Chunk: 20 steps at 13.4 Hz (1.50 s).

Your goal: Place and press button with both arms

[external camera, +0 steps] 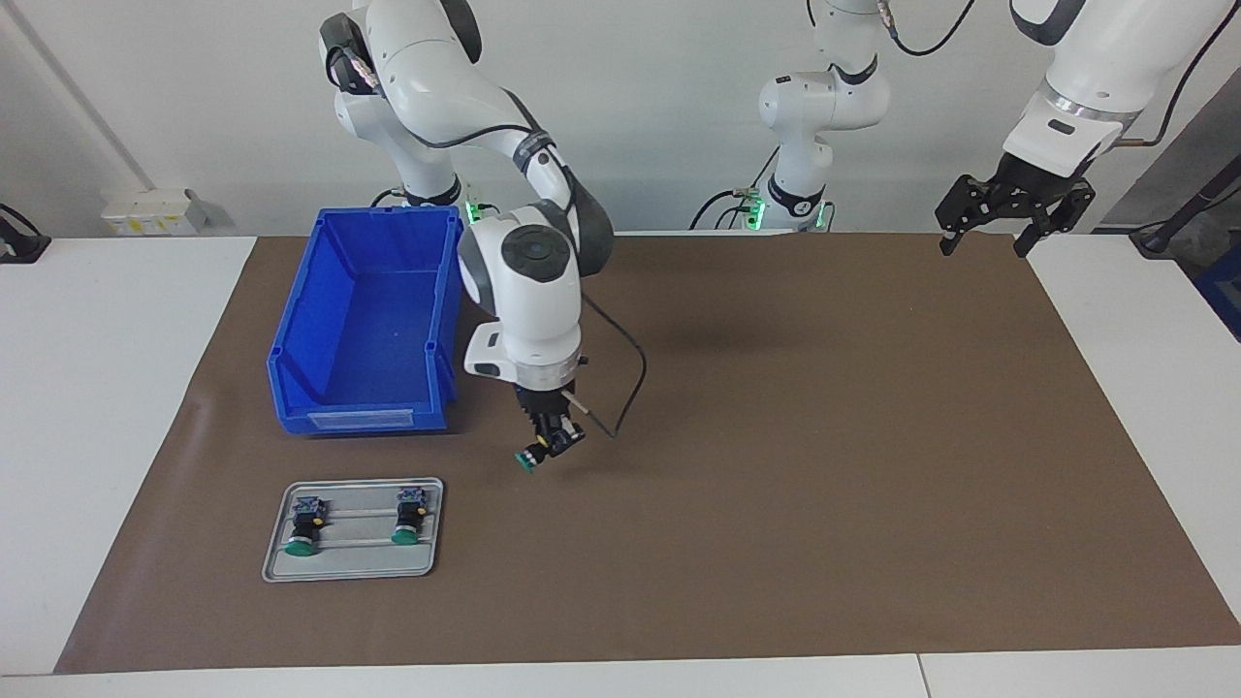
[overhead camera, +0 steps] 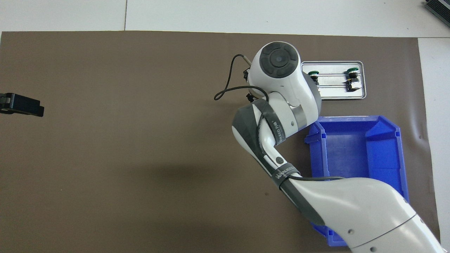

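The right gripper (external camera: 550,438) hangs above the brown mat (external camera: 824,465), clamped on a button (external camera: 534,458) that sits at the very tips of its fingers, clear of the surface, beside the open front of the blue bin (external camera: 368,320) and over the mat just toward the middle of the table from the grey tray (external camera: 354,572). The button's long axis runs at a slant: its green cap points down and toward the tray, while the black body rises back into the grip (the terminal end is hidden between the fingers). In the overhead view the right arm's own wrist covers both the gripper and the held button. Two more buttons lie on the tray, side by side, one (external camera: 303,528) toward the right arm's end of the table and the other (external camera: 410,516) beside it, both with green caps pointing away from the robots. The left gripper (external camera: 989,237) waits in the air with its fingers spread wide, over the mat's edge at the left arm's end, holding nothing
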{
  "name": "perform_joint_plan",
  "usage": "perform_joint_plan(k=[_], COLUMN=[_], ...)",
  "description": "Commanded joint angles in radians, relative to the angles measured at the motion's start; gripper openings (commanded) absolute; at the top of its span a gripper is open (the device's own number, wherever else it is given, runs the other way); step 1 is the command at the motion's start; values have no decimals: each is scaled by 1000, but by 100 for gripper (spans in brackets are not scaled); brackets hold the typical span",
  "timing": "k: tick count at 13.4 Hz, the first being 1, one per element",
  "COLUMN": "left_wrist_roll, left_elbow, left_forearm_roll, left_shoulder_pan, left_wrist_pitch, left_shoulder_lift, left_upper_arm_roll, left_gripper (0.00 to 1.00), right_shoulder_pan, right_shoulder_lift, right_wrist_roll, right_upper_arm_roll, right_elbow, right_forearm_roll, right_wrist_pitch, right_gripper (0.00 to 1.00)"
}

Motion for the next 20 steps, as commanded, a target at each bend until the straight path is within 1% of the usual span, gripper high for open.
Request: perform_joint_plan(k=[1,3,4,6,8,10,12,13,17,18,19,20], left_wrist_roll=[-3,-3,-3,-3,-3,-3,-3,-3,-3,-3,-3,-3], left_elbow=[-39,-39,-39,-37,-37,-39,-39,-39,-39,-37,-39,-39], left_forearm_roll=[-13,-13,-13,-13,-13,-13,-13,-13,-13,-13,-13,-13], left_shoulder_pan=[15,15,15,15,15,15,15,15,15,15,15,15], left_wrist_pitch=[12,12,12,12,12,12,12,12,12,12,12,12], left_shoulder_lift=[-32,-32,-32,-32,-32,-32,-32,-32,-32,-32,-32,-32], left_upper_arm_roll=[-9,-9,-9,-9,-9,-9,-9,-9,-9,-8,-9,-9], left_gripper=[100,100,100,100,100,100,100,100,100,100,100,100], right_shoulder_pan=[95,153,169,198,235,232,233,236,236,235,238,236], right_shoulder_lift=[-7,20,33,51,65,65,61,61,59,59,57,59], right_wrist_roll=[377,567,632,712,784,792,801,809,810,813,809,803], right_upper_arm_roll=[6,7,7,7,6,6,6,6,6,6,6,6], right_elbow=[-36,-35,-32,-24,-30,-41,-105,-123,-134,-143,-147,-144], right_forearm_roll=[-10,16,31,56,47,48,49,48,45,45,40,37], right_wrist_pitch=[21,88,114,141,144,159,225,239,241,253,276,279], right_gripper=[0,0,0,0,0,0,0,0,0,54,88,100])
